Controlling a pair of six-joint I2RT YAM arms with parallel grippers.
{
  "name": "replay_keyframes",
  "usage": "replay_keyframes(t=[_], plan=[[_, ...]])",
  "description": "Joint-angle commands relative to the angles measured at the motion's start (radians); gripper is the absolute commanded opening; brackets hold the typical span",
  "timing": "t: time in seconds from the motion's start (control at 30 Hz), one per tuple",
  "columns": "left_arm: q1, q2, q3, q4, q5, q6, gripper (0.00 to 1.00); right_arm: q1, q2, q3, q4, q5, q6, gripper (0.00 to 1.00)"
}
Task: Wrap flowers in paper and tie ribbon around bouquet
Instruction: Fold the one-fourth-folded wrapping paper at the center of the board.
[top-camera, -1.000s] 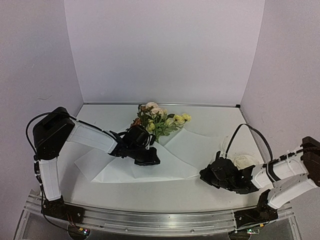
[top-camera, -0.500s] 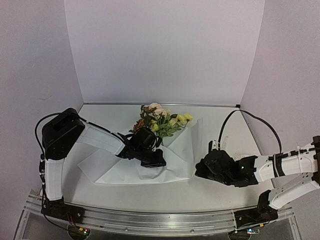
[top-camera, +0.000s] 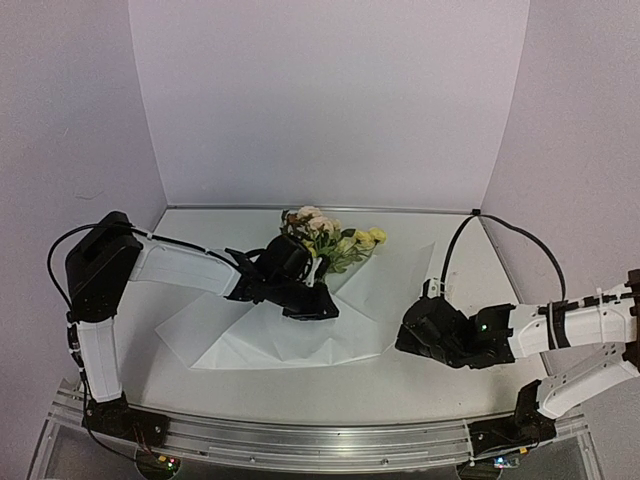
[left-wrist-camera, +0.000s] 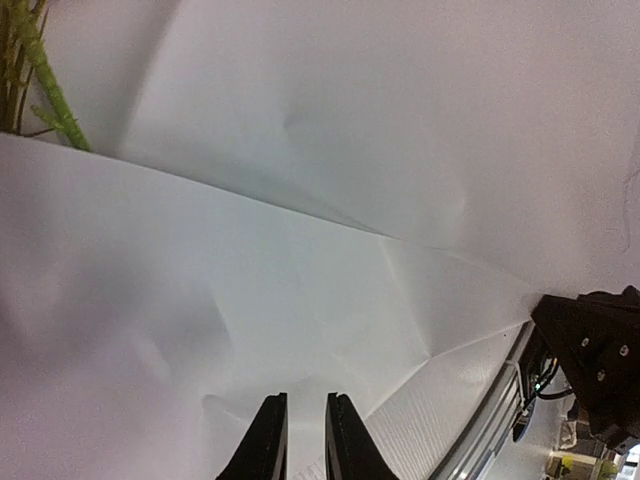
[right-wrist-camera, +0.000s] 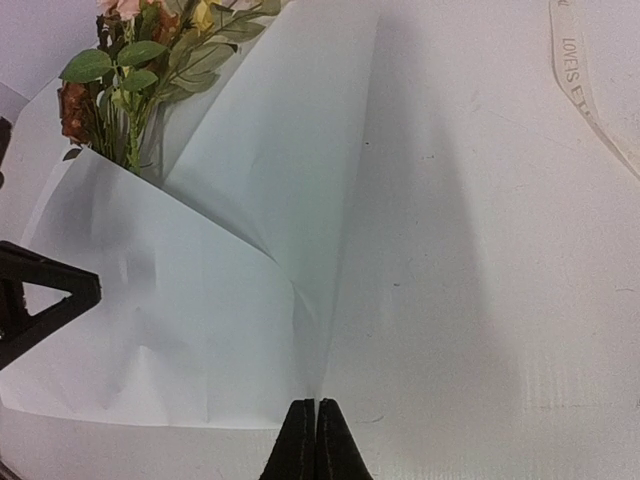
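The flowers (top-camera: 325, 238) lie at the back of the white paper (top-camera: 300, 340), blooms pointing away; in the right wrist view the flowers (right-wrist-camera: 135, 70) show between two paper flaps. My right gripper (top-camera: 403, 335) is shut on the paper's right edge (right-wrist-camera: 300, 250), which rises from the right gripper (right-wrist-camera: 315, 403) as a lifted fold. My left gripper (top-camera: 318, 305) hovers just above the paper over the stems. In its wrist view the left gripper (left-wrist-camera: 305, 398) has its jaws a narrow gap apart, with creased paper (left-wrist-camera: 300, 250) beneath and nothing clearly pinched. The ribbon (right-wrist-camera: 575, 60) lies at the far right.
White walls close in the table (top-camera: 440, 385) at the back and on both sides. A metal rail (top-camera: 300, 435) runs along the near edge. The right arm's black cable (top-camera: 500, 235) arcs over the right side.
My right gripper has drawn the paper's right edge up, folding that flap toward the flowers. The left gripper shifted slightly right along the stems and its jaws parted a little.
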Motion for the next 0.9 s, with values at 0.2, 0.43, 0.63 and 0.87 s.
replay_keyframes(t=[0.2, 0.43, 0.63, 0.87], plan=[[-0.064, 0.046, 0.08, -0.105, 0.19, 0.112, 0.05, 0.004, -0.007, 0.066, -0.062, 0.073, 0.036, 0.0], [-0.084, 0.14, 0.14, -0.106, 0.233, 0.13, 0.04, 0.004, -0.002, 0.084, -0.065, 0.07, 0.035, 0.0], [-0.087, 0.191, 0.158, -0.099, 0.195, 0.104, 0.04, 0.016, -0.005, 0.107, -0.067, 0.054, 0.03, 0.0], [-0.087, 0.205, 0.161, -0.122, 0.124, 0.078, 0.04, 0.045, -0.009, 0.146, -0.069, 0.033, 0.025, 0.0]])
